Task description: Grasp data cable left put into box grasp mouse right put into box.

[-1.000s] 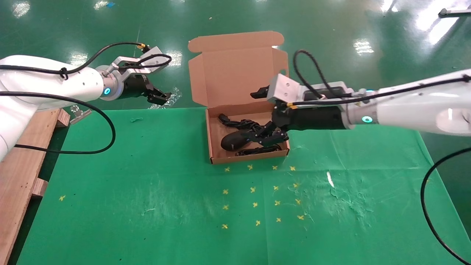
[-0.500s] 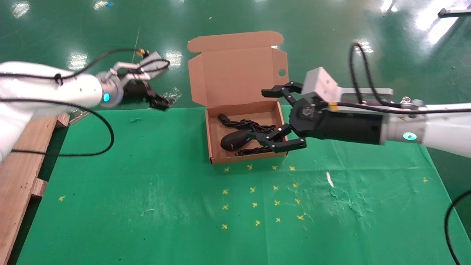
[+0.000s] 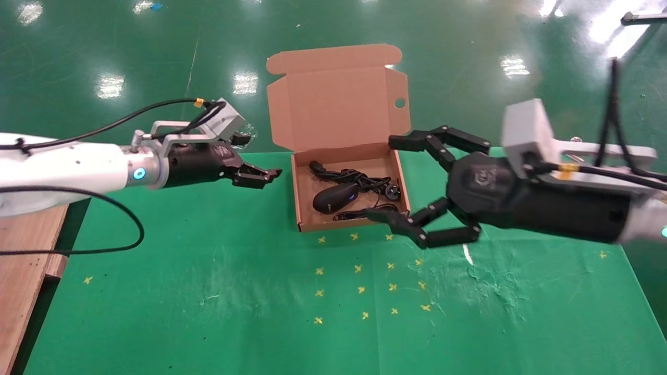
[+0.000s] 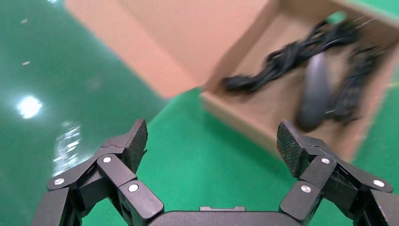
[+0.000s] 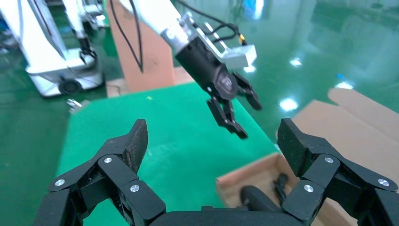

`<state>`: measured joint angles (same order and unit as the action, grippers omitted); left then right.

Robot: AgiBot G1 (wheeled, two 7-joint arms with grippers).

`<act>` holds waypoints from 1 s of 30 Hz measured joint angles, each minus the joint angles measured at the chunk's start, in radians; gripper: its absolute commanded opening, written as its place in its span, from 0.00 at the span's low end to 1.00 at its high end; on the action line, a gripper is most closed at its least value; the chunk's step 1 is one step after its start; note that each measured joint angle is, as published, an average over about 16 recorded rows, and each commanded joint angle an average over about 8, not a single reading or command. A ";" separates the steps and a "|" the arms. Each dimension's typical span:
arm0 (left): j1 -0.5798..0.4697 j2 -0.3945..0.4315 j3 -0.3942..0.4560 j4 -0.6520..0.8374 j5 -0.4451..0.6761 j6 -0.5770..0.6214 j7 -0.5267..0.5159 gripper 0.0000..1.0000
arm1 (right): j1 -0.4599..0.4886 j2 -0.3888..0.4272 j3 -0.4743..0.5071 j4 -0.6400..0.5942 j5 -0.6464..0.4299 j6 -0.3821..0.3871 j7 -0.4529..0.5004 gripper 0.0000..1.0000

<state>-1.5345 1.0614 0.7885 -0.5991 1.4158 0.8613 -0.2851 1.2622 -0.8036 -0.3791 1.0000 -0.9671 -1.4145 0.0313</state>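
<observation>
The right gripper (image 3: 404, 185) has its fingers (image 3: 440, 140) spread wide and holding nothing — one finger reaches over the far right corner of the box (image 3: 300, 200), the other hangs over the near right corner, above the green surface (image 3: 208, 291). Its black body and white arm run off to the right, raised above the cloth. In its own wrist view the gripper (image 5: 211, 134) frames the other arm with both fingers (image 5: 134, 141) far apart.

The left gripper (image 3: 263, 174) hovers just left of the box, pointing toward it. From the head view its fingers (image 3: 250, 179) look close together, but its wrist view shows them (image 4: 131, 141) well apart and empty, with the box (image 4: 244, 120) ahead.

Inside the box lie both task things. The mouse (image 3: 333, 198) rests near the front left part of the floor, a small blue light on its back, its thin wire looping along the front wall. The data cable (image 3: 354, 178) lies bundled behind it — one end near the back left corner, its plug toward the right wall. The flap lid (image 3: 333, 104) stands open behind, its round hole near the right edge. Small yellow cross marks (image 3: 359, 268) dot the cloth in front of the box.
</observation>
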 measured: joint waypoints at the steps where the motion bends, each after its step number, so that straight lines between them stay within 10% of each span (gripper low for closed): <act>1: 0.011 -0.011 -0.012 -0.017 -0.017 0.015 0.002 1.00 | -0.012 0.012 0.006 0.018 0.015 -0.005 0.010 1.00; 30: 0.339 -0.331 -0.375 -0.504 -0.504 0.467 0.072 1.00 | -0.187 0.193 0.098 0.283 0.237 -0.081 0.155 1.00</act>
<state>-1.1960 0.7301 0.4140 -1.1033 0.9115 1.3281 -0.2134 1.0752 -0.6110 -0.2809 1.2832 -0.7300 -1.4958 0.1868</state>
